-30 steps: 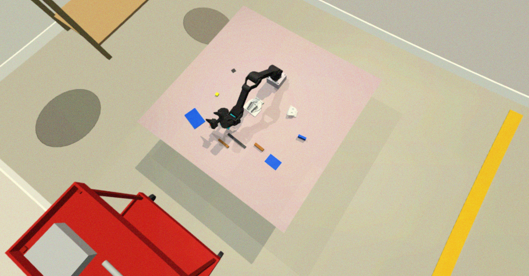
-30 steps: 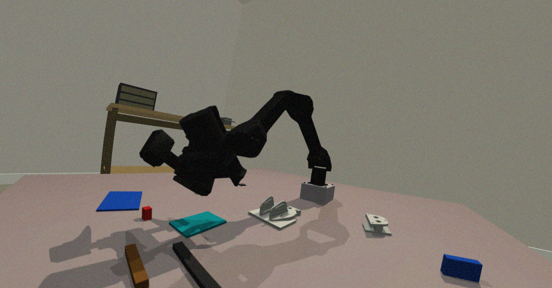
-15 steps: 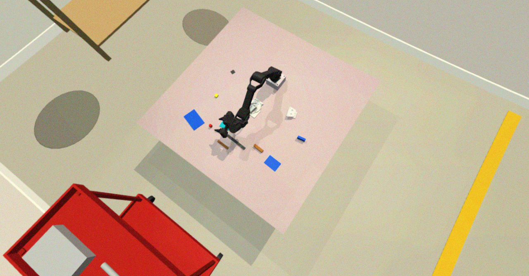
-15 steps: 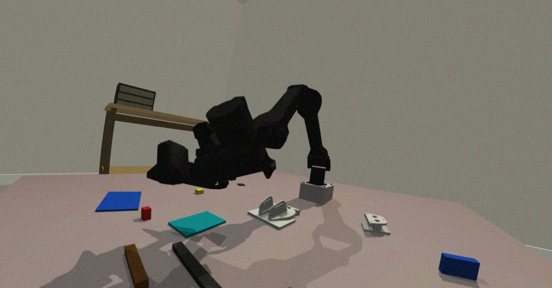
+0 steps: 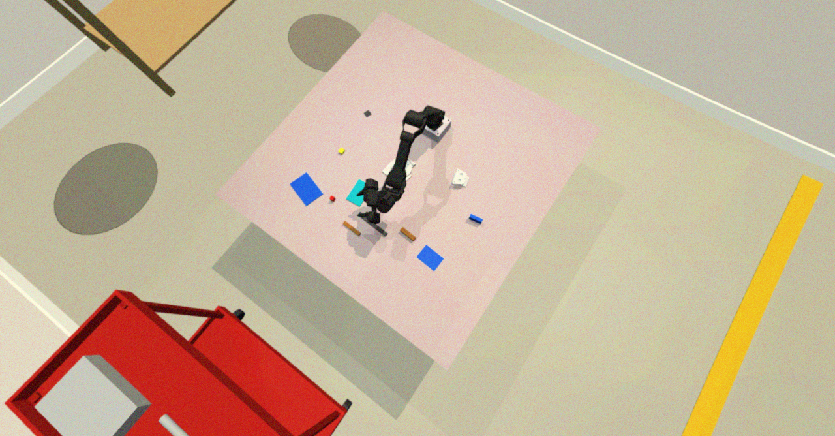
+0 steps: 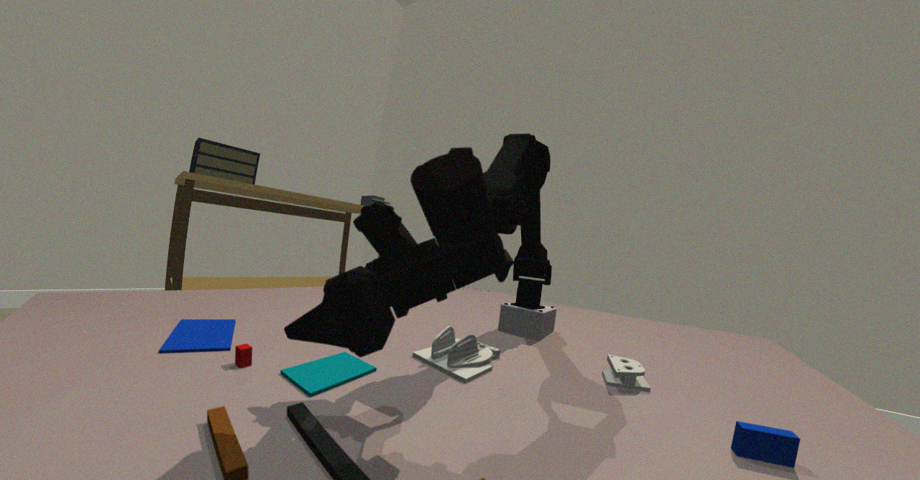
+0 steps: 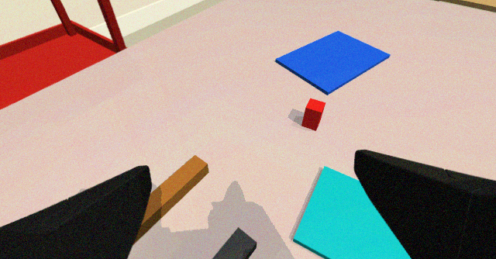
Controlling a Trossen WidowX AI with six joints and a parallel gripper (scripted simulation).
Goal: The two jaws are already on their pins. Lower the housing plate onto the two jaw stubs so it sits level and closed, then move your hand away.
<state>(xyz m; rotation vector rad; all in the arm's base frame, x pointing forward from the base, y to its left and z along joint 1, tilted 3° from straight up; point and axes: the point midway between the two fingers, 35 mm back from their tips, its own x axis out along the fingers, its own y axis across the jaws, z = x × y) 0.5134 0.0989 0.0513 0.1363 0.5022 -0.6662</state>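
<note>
The white base (image 5: 389, 170) (image 6: 475, 371) lies on the table, partly under my arm in the top view. Two ribbed grey-white jaws (image 6: 463, 352) stand side by side on it; their pins are too small to make out. The white housing plate (image 5: 459, 177) (image 6: 619, 364), with holes, rests raised on a small foot, apart from the base. My gripper (image 5: 357, 203) (image 7: 254, 167) is open and empty, above the table between the teal plate and an orange bar, away from both base and housing plate. The exterior view shows it mostly as a dark silhouette.
A teal plate (image 5: 356, 194) (image 6: 328, 373) (image 7: 345, 208), red block (image 5: 332, 198) (image 6: 243, 356) (image 7: 313, 115), black bar (image 6: 321, 442) and orange bar (image 5: 351, 228) (image 6: 226, 442) lie near my gripper. A blue block (image 5: 475, 218) (image 6: 765, 445) lies beyond the housing plate.
</note>
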